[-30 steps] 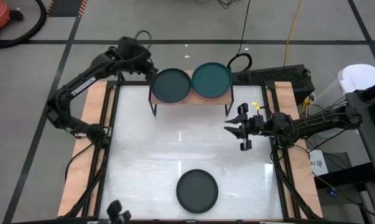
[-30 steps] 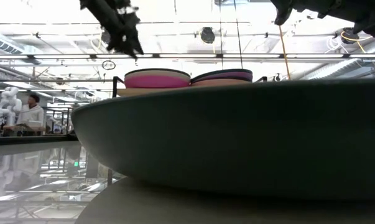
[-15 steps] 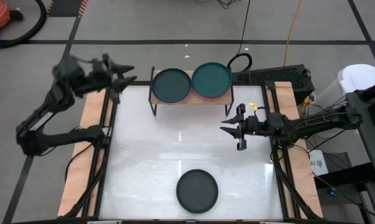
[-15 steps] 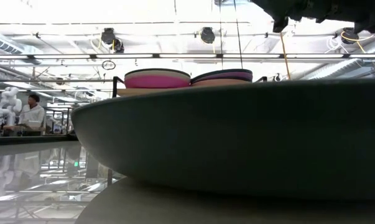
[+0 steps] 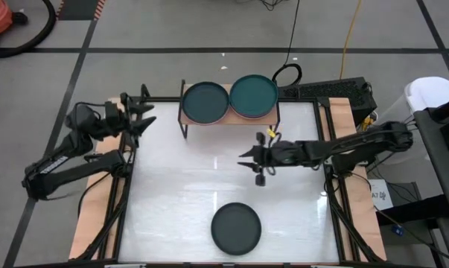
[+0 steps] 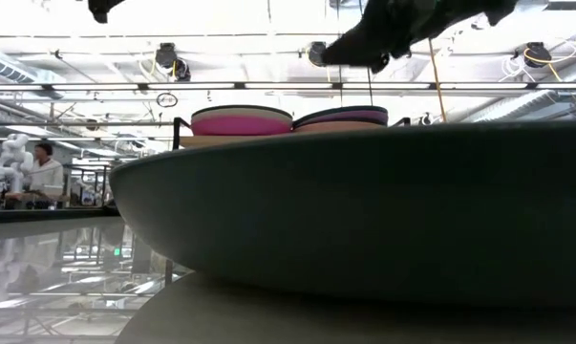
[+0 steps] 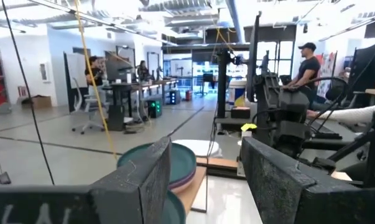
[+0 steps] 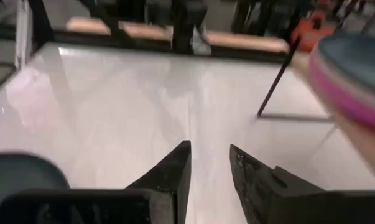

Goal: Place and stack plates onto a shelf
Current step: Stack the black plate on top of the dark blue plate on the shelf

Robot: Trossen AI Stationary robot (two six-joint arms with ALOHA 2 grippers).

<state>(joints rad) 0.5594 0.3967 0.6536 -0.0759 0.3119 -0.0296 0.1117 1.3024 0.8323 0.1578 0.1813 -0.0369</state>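
Two plate stacks (image 5: 230, 100) already on shelf (image 5: 276, 117), far centre — one dark plate (image 5: 236, 228) left, near edge. Right gripper (image 5: 254, 161) mid-table, fingers narrowly parted, empty. Left gripper (image 5: 141, 116) far left, fingers wide, empty.

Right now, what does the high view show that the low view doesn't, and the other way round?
Only the high view shows the stacks' tops, dark teal and teal, and the left end effector open at the table's left edge.

Only the low view shows the stacks' edges, the magenta plate and the purple one, plus a person far behind.

Both show the shelf, the lone dark grey plate and the right end effector.
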